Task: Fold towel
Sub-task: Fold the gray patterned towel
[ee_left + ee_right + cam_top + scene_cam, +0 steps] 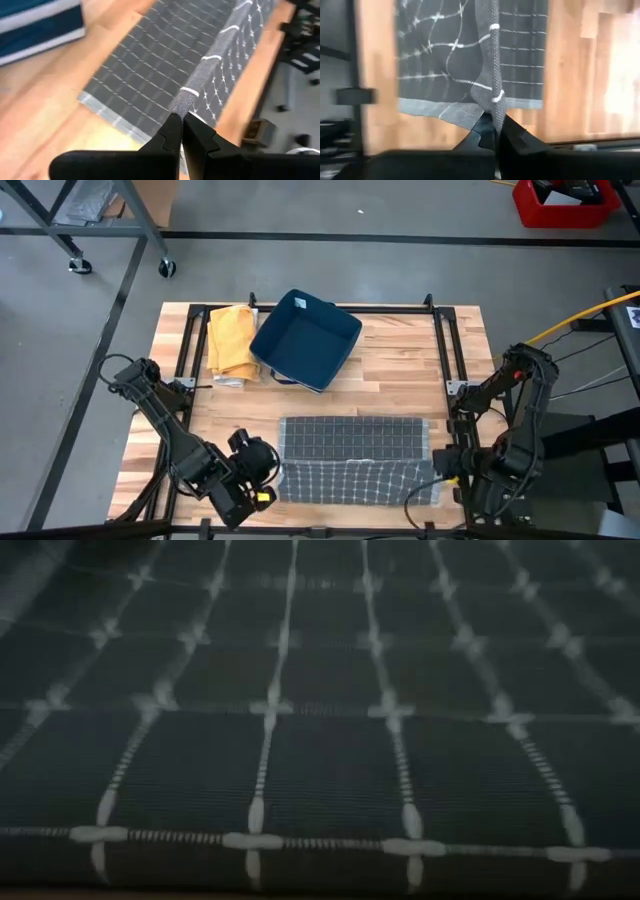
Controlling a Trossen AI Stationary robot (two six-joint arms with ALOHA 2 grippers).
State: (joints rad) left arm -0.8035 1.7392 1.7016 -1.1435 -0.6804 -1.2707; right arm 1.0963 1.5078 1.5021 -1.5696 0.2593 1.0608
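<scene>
Left gripper (179, 131) at 7 o'clock and right gripper (495, 131) at 5 o'clock each pinch the towel's (350, 440) raised edge.

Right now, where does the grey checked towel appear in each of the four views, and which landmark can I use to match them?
High view: grey checked towel at the table's near edge, between both arms.
Low view: its cloth fills the whole picture.
Left wrist view: it stretches away from the shut left gripper.
Right wrist view: it hangs from the shut right gripper.
Shared landmark: the white grid lines; the low view shows nothing else.
</scene>
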